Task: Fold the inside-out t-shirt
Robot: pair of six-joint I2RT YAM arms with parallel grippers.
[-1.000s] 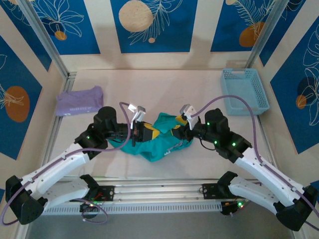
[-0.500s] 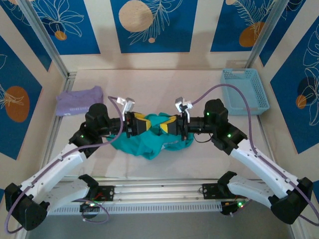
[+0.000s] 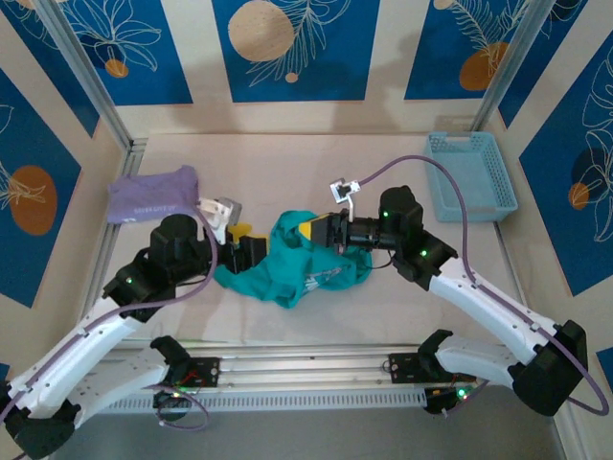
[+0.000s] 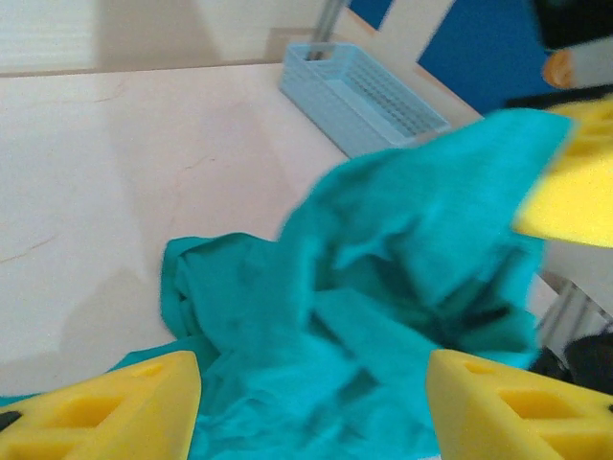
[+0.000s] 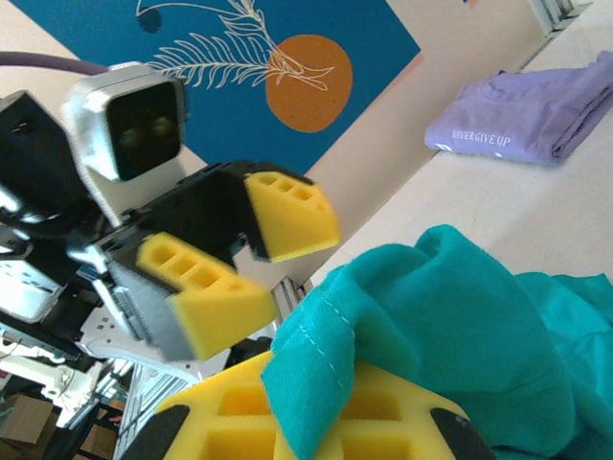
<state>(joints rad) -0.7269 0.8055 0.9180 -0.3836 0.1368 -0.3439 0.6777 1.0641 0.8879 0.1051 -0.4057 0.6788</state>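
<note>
Untangling step: judged early. The t-shirt (image 3: 287, 270) is a bunched heap, not laid flat, and no fold has been made yet. The job in hand looks like getting it spread out.
Right gripper: the right gripper (image 3: 314, 231) has its jaws closed on a fold of the t-shirt. In the right wrist view a stitched edge drapes over its yellow pad, and that part of the cloth is raised off the table (image 3: 316, 158).
Left gripper: the left gripper (image 3: 249, 245) has its jaws well apart with nothing between the pads. It sits just beside the left edge of the heap, pointing at it.
Shirt place: middle of the table, between the two grippers. It is well apart from the blue basket (image 3: 469, 177) at far right and the folded purple shirt (image 3: 153, 195) at far left.
Shirt look: teal, soft and badly crumpled, with deep creases. One peak is pulled up toward the right gripper and the rest sags onto the table. The chest print and neck tag can't be made out, so which side is out can't be told.
Next move (judgement): the left gripper needs a hold on a free edge or corner across from the right gripper's hold. Then the two pull apart to open the cloth flat.
Needs: a low approach and a pinch on one layer only.
Risk: grabbing several layers would keep the heap bunched.
</note>
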